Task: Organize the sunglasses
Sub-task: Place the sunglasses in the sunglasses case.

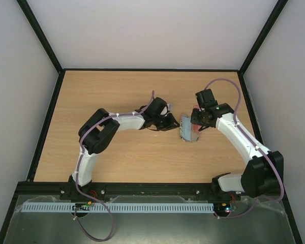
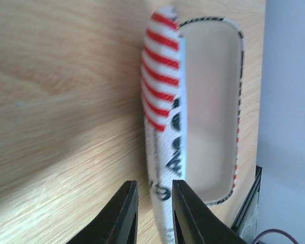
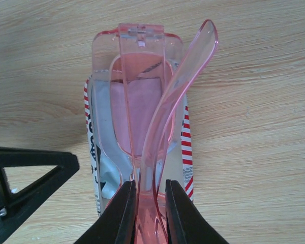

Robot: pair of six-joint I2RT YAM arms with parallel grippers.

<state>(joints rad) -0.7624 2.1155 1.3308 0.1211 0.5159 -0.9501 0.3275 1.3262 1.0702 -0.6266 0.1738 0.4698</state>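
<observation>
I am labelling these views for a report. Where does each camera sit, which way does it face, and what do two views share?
Top external: above and behind the arms, looking down on the table; both arms show, with the left gripper and right gripper.
Left wrist: on the left arm, looking along its fingers at the open case, whose lid stands between them.
Right wrist: on the right arm, looking down past its fingers, shut on the sunglasses, to the case.
Shared: both wrist views show the case.

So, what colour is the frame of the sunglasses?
The sunglasses are translucent pink-red, clearest in the right wrist view.
</observation>
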